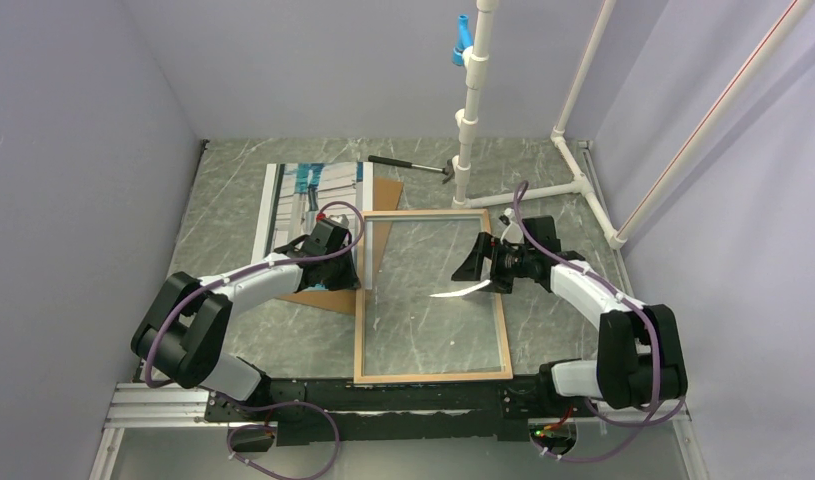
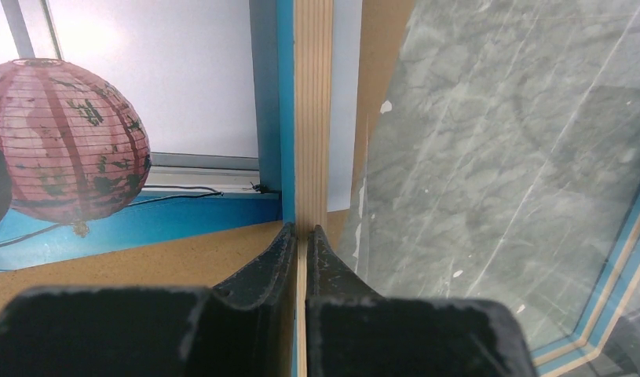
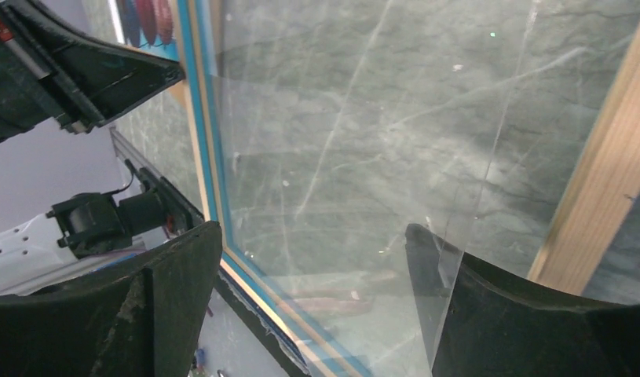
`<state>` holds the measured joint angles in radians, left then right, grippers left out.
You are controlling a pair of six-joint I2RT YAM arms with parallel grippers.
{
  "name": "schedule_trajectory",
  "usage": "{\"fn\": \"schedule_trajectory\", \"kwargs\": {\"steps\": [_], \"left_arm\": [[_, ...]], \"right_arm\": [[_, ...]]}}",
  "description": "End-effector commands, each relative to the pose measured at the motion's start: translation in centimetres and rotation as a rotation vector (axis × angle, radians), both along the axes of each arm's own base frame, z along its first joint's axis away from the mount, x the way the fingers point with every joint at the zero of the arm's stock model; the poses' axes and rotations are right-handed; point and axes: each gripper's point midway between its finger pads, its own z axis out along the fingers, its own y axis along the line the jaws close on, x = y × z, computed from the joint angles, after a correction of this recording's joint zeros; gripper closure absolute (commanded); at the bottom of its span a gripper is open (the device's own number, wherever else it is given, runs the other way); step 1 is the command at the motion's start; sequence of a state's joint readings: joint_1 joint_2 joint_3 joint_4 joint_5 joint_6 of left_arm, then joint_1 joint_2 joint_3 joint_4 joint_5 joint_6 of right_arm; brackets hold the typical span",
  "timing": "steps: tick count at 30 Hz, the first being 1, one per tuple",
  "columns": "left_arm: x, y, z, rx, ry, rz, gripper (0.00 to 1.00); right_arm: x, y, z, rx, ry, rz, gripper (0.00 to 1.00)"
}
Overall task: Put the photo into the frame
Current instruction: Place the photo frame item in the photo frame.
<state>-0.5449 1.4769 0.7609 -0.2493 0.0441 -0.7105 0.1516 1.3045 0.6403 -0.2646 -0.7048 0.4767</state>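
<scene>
The frame (image 1: 431, 375) lies flat mid-table, its light wood back facing up. My left gripper (image 1: 356, 252) is shut on the frame's left rail; in the left wrist view the gripper (image 2: 307, 236) pinches the wood strip (image 2: 312, 118), which has a blue edge. The photo (image 1: 313, 195) lies face up at the back left on a brown backing board (image 1: 386, 195); its red lantern shows in the left wrist view (image 2: 65, 141). My right gripper (image 1: 486, 265) is open over the frame's inside. A clear sheet (image 1: 461, 291) curls up there, and its edge (image 3: 446, 275) crosses the right finger (image 3: 497, 322).
A hammer (image 1: 411, 165) lies at the back. A white pipe stand (image 1: 473, 110) rises behind the frame, with its feet (image 1: 583, 185) spreading to the right. Purple walls close in on both sides. The backing board also sticks out under the left arm (image 1: 323, 297).
</scene>
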Motion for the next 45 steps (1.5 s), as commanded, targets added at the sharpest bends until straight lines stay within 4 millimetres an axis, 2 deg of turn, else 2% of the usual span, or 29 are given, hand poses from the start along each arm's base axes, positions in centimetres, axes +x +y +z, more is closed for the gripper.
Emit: {"fn": "schedule_trajectory", "kwargs": {"steps": [1, 13, 23, 27, 28, 30, 45], "left_arm": [[-2.0, 1.4, -3.0, 0.092, 0.087, -0.013, 0.90], [-2.0, 1.3, -3.3, 0.093, 0.093, -0.019, 0.91], [-2.0, 1.5, -3.4, 0.105, 0.096, -0.016, 0.90], [-2.0, 1.5, -3.4, 0.105, 0.096, -0.018, 0.91], [-2.0, 1.4, -3.4, 0.104, 0.095, -0.018, 0.91], [-2.0, 1.4, -3.3, 0.104, 0.093, -0.018, 0.91], [-1.8, 1.5, -2.3, 0.089, 0.059, -0.009, 0.89]], "right_arm": [[1.6, -0.5, 0.1, -0.052, -0.043, -0.012, 0.10], [2.5, -1.1, -1.0, -0.109, -0.040, -0.042, 0.01], [2.8, -2.4, -2.6, -0.220, -0.032, -0.089, 0.00], [3.0, -3.1, -2.5, -0.269, -0.048, -0.108, 0.00], [3.7, -3.2, -2.1, -0.273, -0.081, -0.118, 0.00], [3.2, -3.6, -2.2, -0.298, -0.059, -0.120, 0.00], [3.7, -5.0, -0.4, -0.366, -0.116, -0.181, 0.00]]}}
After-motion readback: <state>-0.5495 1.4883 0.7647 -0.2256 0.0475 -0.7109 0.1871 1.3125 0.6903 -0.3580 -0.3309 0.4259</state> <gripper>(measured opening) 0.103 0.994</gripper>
